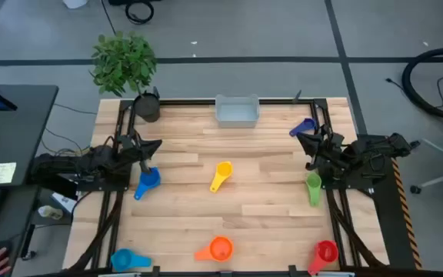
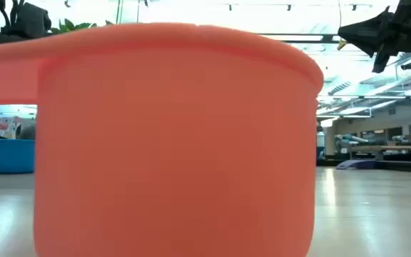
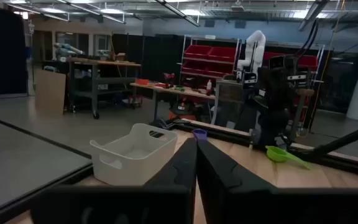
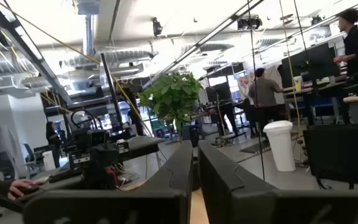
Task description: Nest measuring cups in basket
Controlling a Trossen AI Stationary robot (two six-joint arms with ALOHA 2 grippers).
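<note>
contents of the table, left edge to right edge, seen from above:

- left gripper (image 1: 151, 146): at the left edge, mid-depth, fingers pressed together and carrying nothing; its wrist view shows the two dark fingers meeting in a thin line.
- blue cup (image 1: 148, 181): on the wood just beside the left gripper, toward the near edge, not held.
- light blue cup (image 1: 126, 260): near-left corner.
- dark plant pot (image 1: 147, 106): far-left corner, with a leafy plant.
- orange cup (image 1: 218, 249): near edge, centre; it fills the low view (image 2: 177, 143).
- yellow cup (image 1: 221, 174): middle of the table.
- basket (image 1: 237, 111): far edge, centre; pale, low-walled, nothing visible inside it in the high or left wrist view (image 3: 135, 155).
- purple cup (image 1: 304, 127): far-right area, near the right arm.
- right gripper (image 1: 302, 140): at the right edge, mid-depth, fingers pressed together, holding nothing.
- green cup (image 1: 313, 187): right edge, just on the near side of the right gripper.
- red cup (image 1: 325, 252): near-right corner.

progress, as a judgement: nothing done. all seven cups lie apart on the wood, none stacked, none in the basket. every pick, every nesting and the placing in the basket remain.
</note>
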